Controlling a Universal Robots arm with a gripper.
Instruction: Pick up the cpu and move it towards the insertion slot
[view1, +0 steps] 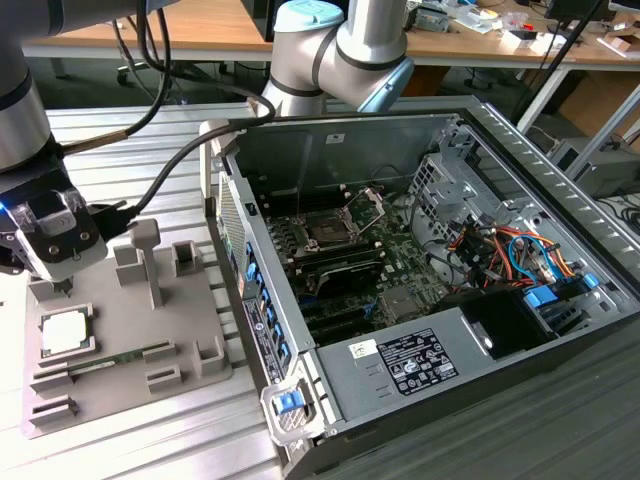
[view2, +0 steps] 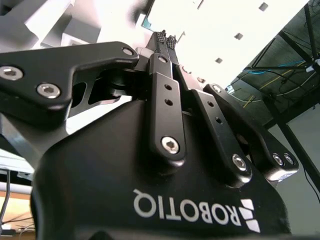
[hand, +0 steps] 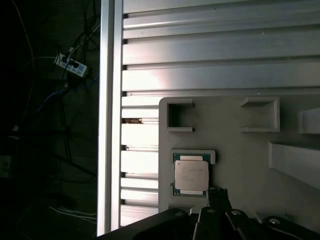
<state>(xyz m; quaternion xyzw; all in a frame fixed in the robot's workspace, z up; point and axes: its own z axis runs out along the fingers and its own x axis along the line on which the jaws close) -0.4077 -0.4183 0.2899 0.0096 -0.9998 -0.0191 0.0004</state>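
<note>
hovering pincer (view1: 65, 288): tips together, empty, close above cpu (view1: 65, 333)
cpu: lies flat in grey holder (view1: 185, 330)
insertion slot (view1: 328, 232): inside open case (view1: 330, 150), well apart

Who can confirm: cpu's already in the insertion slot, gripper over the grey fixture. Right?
No. The cpu lies in the grey fixture near the gripper, not in the insertion slot; the exterior view shows it. The rest stands.

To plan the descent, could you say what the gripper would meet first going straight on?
The shut black gripper would probably hit the grey holder plate beside the silvery square cpu.
</note>
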